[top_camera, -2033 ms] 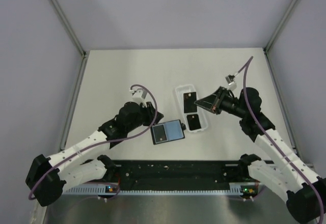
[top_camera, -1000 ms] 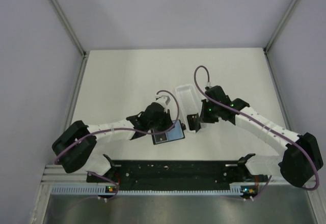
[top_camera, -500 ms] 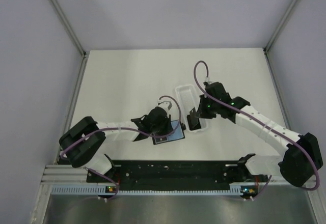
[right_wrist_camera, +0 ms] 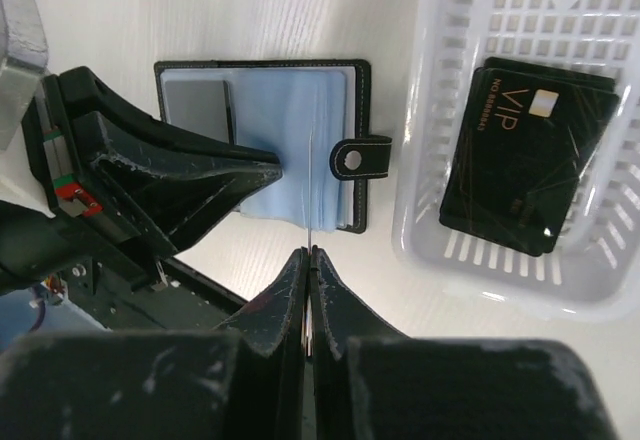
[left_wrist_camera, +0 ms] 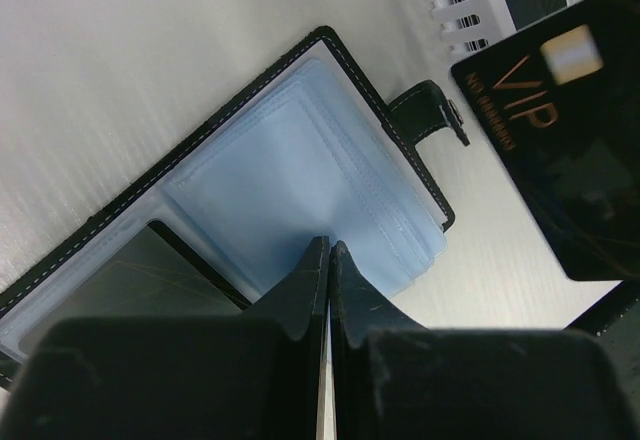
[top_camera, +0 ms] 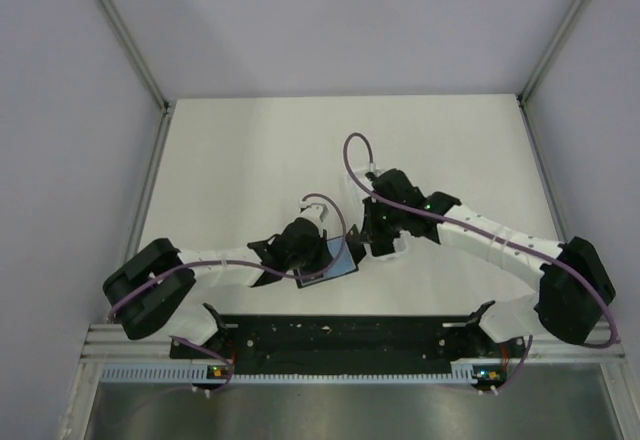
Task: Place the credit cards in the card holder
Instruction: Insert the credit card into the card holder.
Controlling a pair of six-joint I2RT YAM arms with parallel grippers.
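The card holder lies open on the table, blue-grey lining up, with one dark card in its left pocket. My left gripper is shut, its tips down on the blue sleeves near the middle fold; whether a sleeve is pinched I cannot tell. My right gripper is shut on a credit card, seen edge-on just above the card holder's strap side. From the left wrist, that black VIP card hangs to the right. More credit cards lie stacked in the tray.
The white ribbed tray stands right beside the card holder's strap. Both arms meet over the near middle of the table. The black rail runs along the near edge, close below the card holder.
My right arm has swung left from over the tray toward the card holder, carrying the card. My left gripper has closed and settled on the blue sleeves.
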